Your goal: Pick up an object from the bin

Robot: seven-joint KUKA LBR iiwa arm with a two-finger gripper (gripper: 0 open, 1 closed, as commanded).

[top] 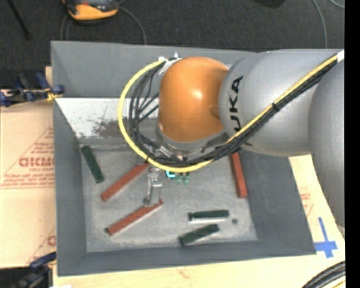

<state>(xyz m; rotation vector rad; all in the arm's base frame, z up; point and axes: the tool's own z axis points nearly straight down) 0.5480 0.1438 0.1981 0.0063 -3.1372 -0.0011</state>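
Lower red stick [135, 218] is where the action is. It lies on the bin [69, 179] floor at about 7 o'clock from the middle, slanting from its low left end up towards 2 o'clock. The gripper [151, 198] is right down at that upper right end, and its metal tip is touching the bar or sitting just above it. From this angle I can't separate the two. How wide the gripper is set, and whether it has a grip on anything, I cannot tell, because it shows as one narrow metal piece.

Above the gripper at 12 o'clock sits the orange cover [192, 101], round and glossy. A yellow cable [127, 98] loops around its left side, with dark cables bunched inside the loop. From there the grey arm [288, 101] runs off towards 3 o'clock, covering the bin's far right corner.

Moving outward across the floor, a second red stick [125, 183] lies just beside the gripper at 10 o'clock. It slants the same way as the lower red stick, and the two are near each other but apart. Further out at 10 o'clock a left green stick [92, 164] rests close to the left wall, tilted. At 4 o'clock from the gripper there are two more dark green ones. One is a flat green stick [209, 215] lying nearly level, and below it is a slanted green stick [198, 235] near the front wall. Well apart at 2 o'clock, a right red stick [239, 176] stands almost upright along the right side, its top end tucked under the arm.
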